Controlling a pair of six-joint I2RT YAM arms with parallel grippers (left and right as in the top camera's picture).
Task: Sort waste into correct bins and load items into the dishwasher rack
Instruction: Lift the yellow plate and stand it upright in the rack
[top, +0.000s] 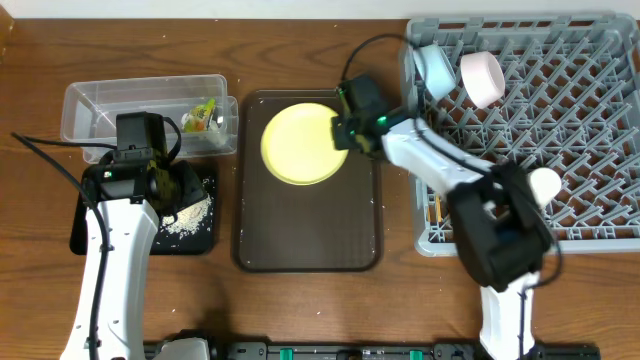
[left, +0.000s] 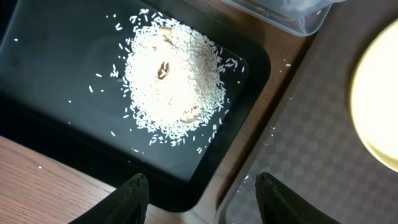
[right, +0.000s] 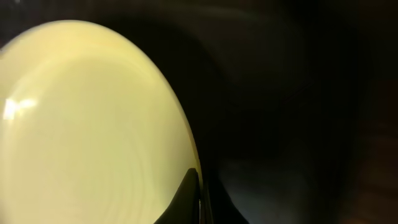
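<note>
The round yellow plate (top: 298, 143) lies on the dark brown serving tray (top: 305, 235). My right gripper (top: 347, 128) is at the plate's right rim. In the right wrist view its fingers (right: 199, 198) are shut on the plate's edge (right: 81, 124). My left gripper (top: 172, 188) hovers open and empty over the black tray (top: 95, 235). The rice crumb pile (left: 171, 81) lies on that tray (left: 50, 68), just beyond the fingertips (left: 202, 194). The green-and-orange wrapper (top: 204, 115) lies in the clear tub (top: 95, 105).
The grey rack (top: 590, 120) at right holds the light blue bowl (top: 436, 68), the pinkish bowl (top: 483, 78), the whitish cup (top: 545, 183) and the chopsticks (top: 437, 208). The tub, black tray and serving tray stand close together.
</note>
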